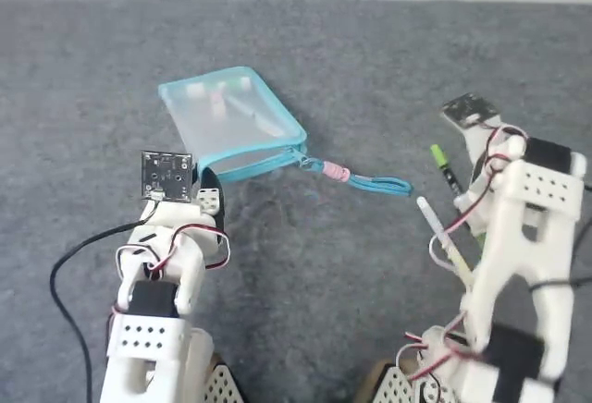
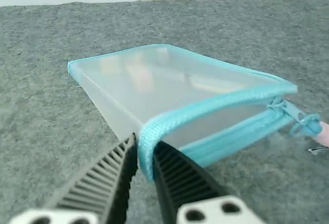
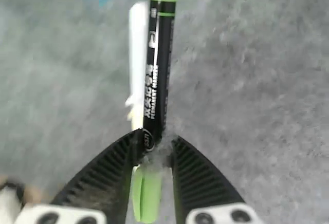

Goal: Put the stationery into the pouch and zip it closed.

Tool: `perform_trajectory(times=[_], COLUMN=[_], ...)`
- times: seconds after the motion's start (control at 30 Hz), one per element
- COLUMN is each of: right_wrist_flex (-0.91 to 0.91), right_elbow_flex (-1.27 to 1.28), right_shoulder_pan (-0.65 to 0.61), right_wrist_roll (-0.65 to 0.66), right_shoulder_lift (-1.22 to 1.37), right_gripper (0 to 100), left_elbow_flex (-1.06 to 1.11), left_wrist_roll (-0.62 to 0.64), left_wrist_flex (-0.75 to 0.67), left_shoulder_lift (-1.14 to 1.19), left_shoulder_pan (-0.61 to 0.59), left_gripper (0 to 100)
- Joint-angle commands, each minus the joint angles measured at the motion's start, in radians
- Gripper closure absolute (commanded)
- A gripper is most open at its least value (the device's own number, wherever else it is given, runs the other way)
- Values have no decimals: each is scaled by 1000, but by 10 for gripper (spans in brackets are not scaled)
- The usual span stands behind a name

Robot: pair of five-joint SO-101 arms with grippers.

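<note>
- Grey desk [image 1: 305,264] holds the pouch [image 1: 231,112], well apart from the marker [image 1: 444,170].
- Left gripper [image 2: 145,162] pinches its blue edge.
- Right gripper [image 3: 155,141] squeezes the marker.
- Marker may tilt in that grip and miss the opening.

We see a frosted pouch [image 1: 231,112] edged turquoise, its turquoise cord [image 1: 375,183] bearing a pink bead [image 1: 335,172], a black marker [image 3: 157,80] with lime-green ends, a white pen [image 3: 138,54], a speckled grey table [image 1: 370,52].

Beside the pouch [image 1: 231,112], grey mat [image 1: 305,274] lies open; strap [image 1: 370,181], white pen [image 1: 435,227] obstruct.
</note>
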Motion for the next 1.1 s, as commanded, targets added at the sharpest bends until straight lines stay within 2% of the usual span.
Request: perform_trajectory(times=[0.0, 0.13, 0.23, 0.53, 0.77, 0.9, 1.07], right_wrist_flex=[-131, -208, -211, -205, -257, -375, -377], right_elbow_flex=[-17, -17, -17, -12, 101, 126, 118], right_shoulder_pan=[35, 94, 116, 116, 156, 185, 199], right_wrist_roll=[-34, -29, 14, 58, 222, 219, 221], right_shoulder_lift=[91, 153, 160, 170, 234, 317, 338], right_gripper=[925, 760, 707, 707, 708, 766, 801], left_elbow_flex=[-8, -8, -8, -8, -7, -7, 1], left_wrist_roll=[-9, -9, -9, -9, -9, -9, -9], left_wrist_flex=[-8, -8, -9, -11, -9, -9, -11], left_shoulder_lift=[-18, -18, -18, -18, -18, -18, -18], left_shoulder_pan=[8, 8, 9, 9, 9, 9, 9], left_gripper=[988, 988, 988, 988, 988, 988, 988])
